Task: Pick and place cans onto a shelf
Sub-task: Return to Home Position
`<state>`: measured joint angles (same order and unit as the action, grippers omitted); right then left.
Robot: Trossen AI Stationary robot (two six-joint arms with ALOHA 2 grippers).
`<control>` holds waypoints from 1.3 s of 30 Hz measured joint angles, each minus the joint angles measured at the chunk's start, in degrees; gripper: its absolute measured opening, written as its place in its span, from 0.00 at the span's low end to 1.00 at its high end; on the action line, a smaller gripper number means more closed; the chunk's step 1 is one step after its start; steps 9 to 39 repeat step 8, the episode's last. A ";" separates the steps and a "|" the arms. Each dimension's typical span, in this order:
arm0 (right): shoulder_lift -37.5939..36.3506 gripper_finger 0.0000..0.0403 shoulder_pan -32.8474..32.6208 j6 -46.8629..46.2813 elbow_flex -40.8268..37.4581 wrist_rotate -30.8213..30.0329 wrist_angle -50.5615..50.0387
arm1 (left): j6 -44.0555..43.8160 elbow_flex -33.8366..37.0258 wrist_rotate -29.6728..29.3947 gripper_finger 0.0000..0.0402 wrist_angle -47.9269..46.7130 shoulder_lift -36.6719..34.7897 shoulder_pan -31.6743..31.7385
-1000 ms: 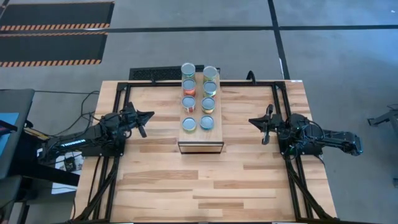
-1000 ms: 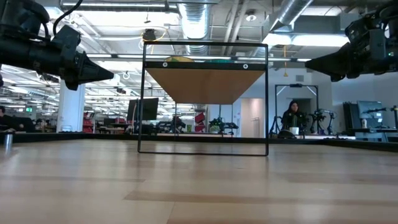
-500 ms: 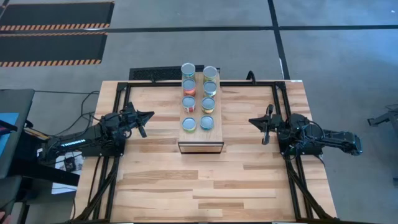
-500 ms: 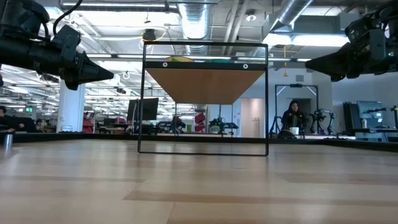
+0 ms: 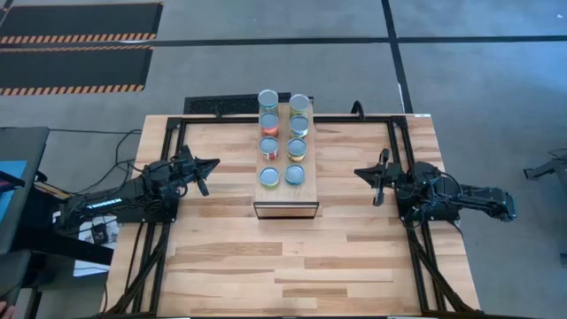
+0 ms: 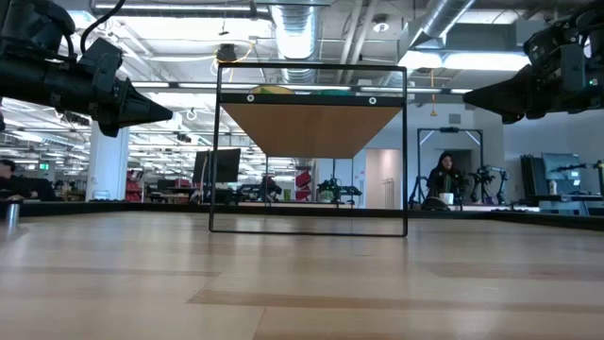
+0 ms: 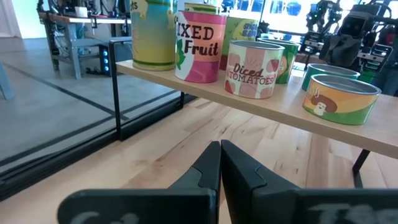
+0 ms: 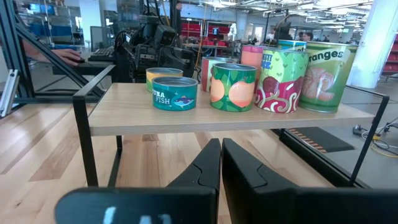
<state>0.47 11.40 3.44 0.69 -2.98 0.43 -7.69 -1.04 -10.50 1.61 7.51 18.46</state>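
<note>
Several cans point(image 5: 283, 137) stand upright in two rows on the plank top of the shelf point(image 5: 285, 193), a light-wood board on a thin black frame at the table's middle. The left wrist view shows the "Mixed Fruit" can point(image 7: 200, 45) and the "Diced Tomatoes" can point(image 7: 252, 68). The right wrist view shows a teal tuna can point(image 8: 175, 93) and a green "Oranges" can point(image 8: 323, 76). My left gripper point(image 5: 215, 163) hovers shut to the left of the shelf, pointing level at it. My right gripper point(image 5: 357, 172) hovers shut to its right, also level. Neither holds anything.
Black frame rails point(image 5: 168, 133) run along the table's left, right and far sides beside the arms. Bare slatted tabletop point(image 5: 292, 266) lies between the shelf and the near edge. Beyond the table, a person point(image 6: 444, 179) sits in the room.
</note>
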 joint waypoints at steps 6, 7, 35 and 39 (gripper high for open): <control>0.00 0.10 -0.01 0.00 0.00 0.00 0.00 | -0.10 0.00 0.00 0.00 0.02 0.00 0.00; 0.00 0.10 -0.01 0.00 0.00 -0.01 0.00 | -0.12 0.00 0.00 0.00 0.01 0.00 0.00; 0.00 0.10 0.00 0.00 0.00 -0.01 0.00 | -0.14 0.00 0.00 0.00 0.01 0.00 0.00; 0.00 0.10 0.00 0.00 0.00 -0.01 0.00 | -0.14 0.00 0.00 0.00 0.01 0.00 0.00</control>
